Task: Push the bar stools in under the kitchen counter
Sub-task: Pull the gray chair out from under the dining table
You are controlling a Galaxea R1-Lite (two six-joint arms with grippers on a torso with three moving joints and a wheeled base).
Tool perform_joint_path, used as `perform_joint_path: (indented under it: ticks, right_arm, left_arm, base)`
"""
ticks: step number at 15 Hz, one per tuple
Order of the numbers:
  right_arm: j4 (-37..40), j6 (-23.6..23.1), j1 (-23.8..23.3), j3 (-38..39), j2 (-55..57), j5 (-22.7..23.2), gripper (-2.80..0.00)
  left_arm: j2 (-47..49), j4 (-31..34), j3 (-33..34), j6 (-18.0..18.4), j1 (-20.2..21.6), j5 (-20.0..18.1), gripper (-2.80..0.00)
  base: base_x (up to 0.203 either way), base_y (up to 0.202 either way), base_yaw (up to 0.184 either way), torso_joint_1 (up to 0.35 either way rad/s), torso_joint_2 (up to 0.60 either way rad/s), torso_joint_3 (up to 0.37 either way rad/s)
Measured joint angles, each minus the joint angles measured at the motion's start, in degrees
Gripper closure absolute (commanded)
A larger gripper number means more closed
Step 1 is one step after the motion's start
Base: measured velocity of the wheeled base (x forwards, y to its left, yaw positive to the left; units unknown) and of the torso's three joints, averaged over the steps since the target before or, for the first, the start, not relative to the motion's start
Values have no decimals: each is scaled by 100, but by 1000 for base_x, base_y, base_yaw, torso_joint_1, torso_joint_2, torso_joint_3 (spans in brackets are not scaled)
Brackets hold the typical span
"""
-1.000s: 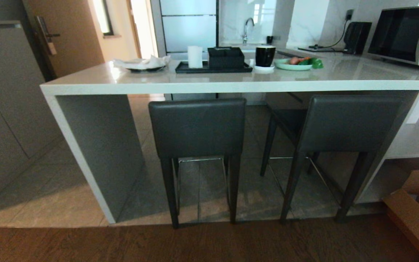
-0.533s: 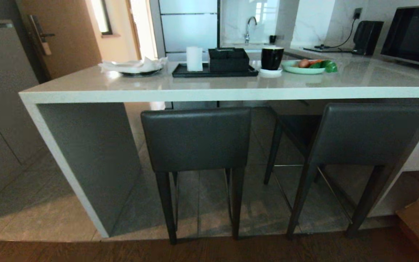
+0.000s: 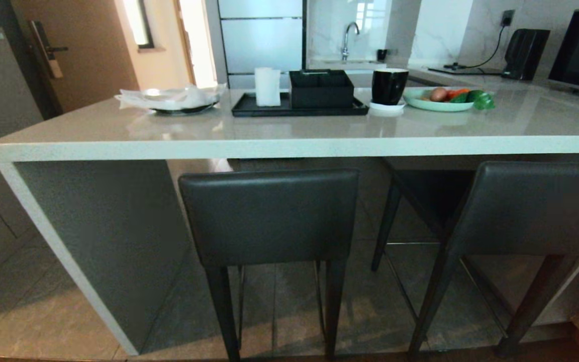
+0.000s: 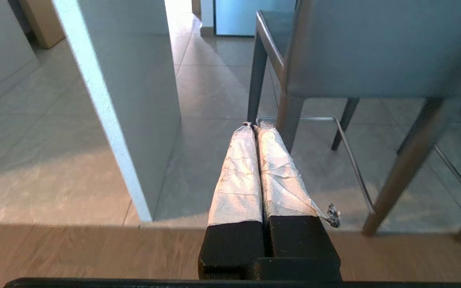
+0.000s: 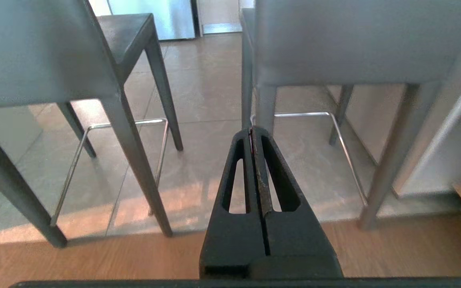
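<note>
Both pincers are pressed fully together and hold nothing: the left gripper (image 4: 254, 126), its fingers wrapped in pale tape, and the right gripper (image 5: 252, 130) hang low and well short of the bar stools.

Of those, the left stool (image 3: 269, 216) stands square with its backrest just outside the edge of the kitchen counter (image 3: 289, 148). The right stool (image 3: 531, 208) sits turned at an angle, seat partly under the slab.

Risks, as a judgement: a push high on a backrest could tip a tall stool on its slim legs. An off-centre push on the angled stool could swing it into its neighbour or the white shelves (image 5: 460, 132). A jolt to the counter could disturb the black cup (image 3: 389, 86) and tray (image 3: 249, 108).

No readable brand, label or writing appears anywhere.
</note>
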Motion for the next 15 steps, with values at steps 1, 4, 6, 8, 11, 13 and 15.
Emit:
perform_joint_path:
  ticks: [1,4,6,8,11,13,15]
  right_arm:
    - [0,-6,0,0,0,2,0]
    - [2,-2,0,0,0,2,0]
    - [0,-4,0,0,0,0,0]
    - [7,-6,0,0,0,0,0]
    - [0,-9,0,0,0,0,0]
    - [2,-11,0,0,0,0,0]
    - [0,-11,0,0,0,2,0]
  left_arm:
    - [0,0,0,1,0,0,0]
    - [0,-2,0,1,0,1,0]
    - [0,0,0,0,0,4,0]
    - [0,0,0,0,0,2,0]
    - [0,-2,0,0,5,-2,0]
    - [0,0,0,0,10,-2,0]
    - [0,-2,0,0,10,0,0]
  base:
    - [191,0,1,6,-3,2]
    - [195,0,2,6,2,2]
    - [193,0,2,1,4,4]
    - [132,0,2,11,-1,0]
    - [0,0,0,0,0,0]
    - [0,0,0,0,0,0]
    - [0,0,0,0,0,0]
